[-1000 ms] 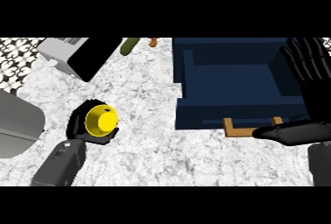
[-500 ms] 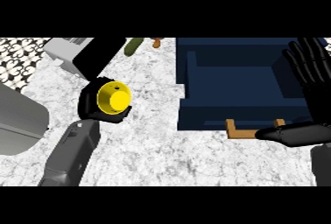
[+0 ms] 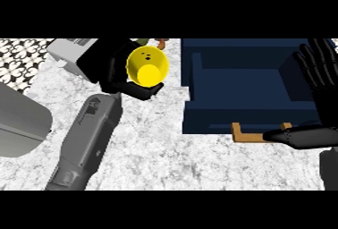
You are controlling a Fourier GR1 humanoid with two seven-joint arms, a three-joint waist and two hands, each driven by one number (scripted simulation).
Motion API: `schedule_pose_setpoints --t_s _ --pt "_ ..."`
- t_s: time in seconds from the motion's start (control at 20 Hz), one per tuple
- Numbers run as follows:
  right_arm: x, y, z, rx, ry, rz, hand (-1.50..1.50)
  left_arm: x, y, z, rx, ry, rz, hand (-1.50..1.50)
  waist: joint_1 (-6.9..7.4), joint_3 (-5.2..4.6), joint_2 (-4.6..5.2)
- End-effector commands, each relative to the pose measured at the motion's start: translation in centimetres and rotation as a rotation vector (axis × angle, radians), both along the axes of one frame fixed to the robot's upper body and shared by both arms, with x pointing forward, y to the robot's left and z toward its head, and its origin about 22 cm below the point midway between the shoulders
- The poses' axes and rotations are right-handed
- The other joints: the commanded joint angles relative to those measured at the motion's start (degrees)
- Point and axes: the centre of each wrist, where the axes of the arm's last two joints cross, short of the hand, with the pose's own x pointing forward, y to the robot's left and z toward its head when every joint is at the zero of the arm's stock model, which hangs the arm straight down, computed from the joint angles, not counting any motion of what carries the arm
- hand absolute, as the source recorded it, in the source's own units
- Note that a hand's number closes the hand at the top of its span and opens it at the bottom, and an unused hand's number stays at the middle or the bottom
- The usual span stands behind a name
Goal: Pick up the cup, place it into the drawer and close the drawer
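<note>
Lifted up since before, the yellow cup (image 3: 146,67) is held in the curled left hand (image 3: 112,59) at the frame's top middle, not yet put into the open drawer (image 3: 214,117), while the right hand (image 3: 321,85) is spread open, empty.

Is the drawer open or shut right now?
Open: the dark blue drawer shows its bare inside from above, wooden handle toward the robot. The yellow cup is outside it, in the left hand.

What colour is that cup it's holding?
The cup is bright yellow, clearest in the head view.
</note>
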Motion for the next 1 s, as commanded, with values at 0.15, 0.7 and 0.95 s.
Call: schedule_pose_setpoints --t_s 0.15,0.7,0.95 --pt "-0.6 0.2 -0.1 0.007 -0.003 0.014 -1.5 1.6 -6.7 9.8 0.067 0.004 0.005 1.5 -1.24 -0.01 0.3" --pt "0.7 0.5 -0.8 0.001 -0.024 0.057 -1.5 3.8 -12.2 13.0 0.215 0.217 0.071 1.5 -3.69 0.04 1.42" --pt "1.0 0.1 1.4 -0.006 -0.037 0.067 -1.5 3.9 -13.3 12.4 0.318 0.265 0.123 1.5 -6.04 0.07 1.66"
